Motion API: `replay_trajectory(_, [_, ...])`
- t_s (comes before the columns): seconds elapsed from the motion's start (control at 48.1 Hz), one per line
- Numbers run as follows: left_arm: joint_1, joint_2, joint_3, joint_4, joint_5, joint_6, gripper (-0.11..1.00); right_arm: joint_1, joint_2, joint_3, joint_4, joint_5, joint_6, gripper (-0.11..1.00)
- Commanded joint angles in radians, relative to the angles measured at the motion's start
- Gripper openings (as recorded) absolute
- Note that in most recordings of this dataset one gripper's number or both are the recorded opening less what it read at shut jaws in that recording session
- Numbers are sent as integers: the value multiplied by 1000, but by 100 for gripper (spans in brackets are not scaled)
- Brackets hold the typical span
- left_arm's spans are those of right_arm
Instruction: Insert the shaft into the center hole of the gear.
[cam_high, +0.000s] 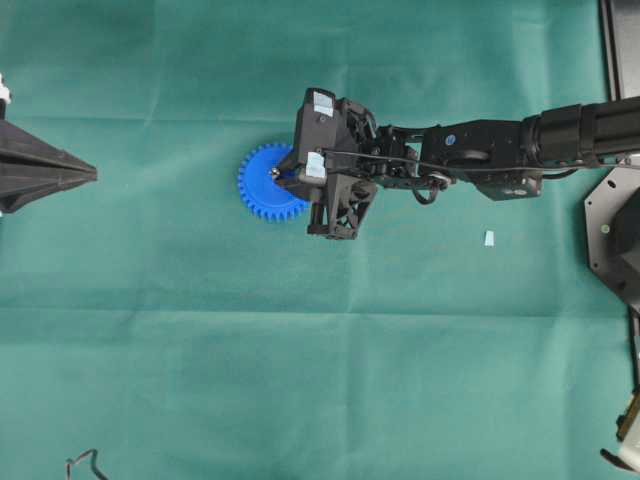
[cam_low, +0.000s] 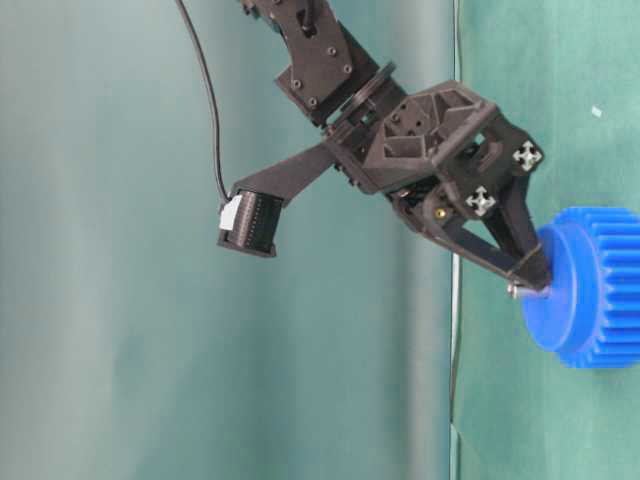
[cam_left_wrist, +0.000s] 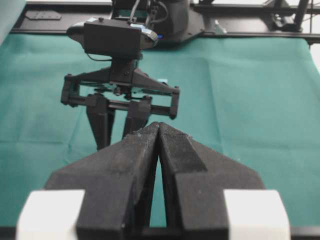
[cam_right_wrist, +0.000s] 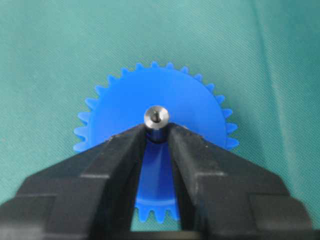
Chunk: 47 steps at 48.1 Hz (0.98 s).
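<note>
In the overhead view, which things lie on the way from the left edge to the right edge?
Left gripper → gear → right gripper over the gear's right part → small pale scrap on the green cloth.

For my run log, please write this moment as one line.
right pincer: fingers beside shaft, grip unclear | shaft: upright at centre of gear | left pincer: shut, away from gear

shaft (cam_right_wrist: 156, 119) upright in gear (cam_right_wrist: 190, 105) centre | gear on cloth (cam_high: 200, 350) (scrap (cam_high: 489, 238) right)

Silvery shaft (cam_right_wrist: 156, 118) upright in flat blue gear (cam_right_wrist: 187, 107) (many small rim teeth), at its middle
</note>
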Motion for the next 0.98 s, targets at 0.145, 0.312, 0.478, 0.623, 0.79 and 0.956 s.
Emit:
replay_trajectory(0.145, [-2, 8, -23, 3, -5, 0, 0, 0, -12, -20, 3, -8, -3, 88])
replay_trajectory(0.312, [-2, 8, -23, 3, -6, 0, 0, 0, -12, -25, 3, -3, -3, 95])
replay_trajectory(0.478, [-2, 9, -25, 3, -6, 0, 0, 0, -38, -31, 3, 6, -5, 96])
replay_trajectory(0.623, [-2, 9, -25, 3, -6, 0, 0, 0, -112, -31, -5, 32, -11, 96])
replay_trajectory(0.79, [-2, 8, -25, 3, -5, 0, 0, 0, -213, -25, -29, 64, -14, 96])
replay_trajectory(0.956, [-2, 8, -25, 3, -5, 0, 0, 0, -296, -6, -43, 71, -14, 96])
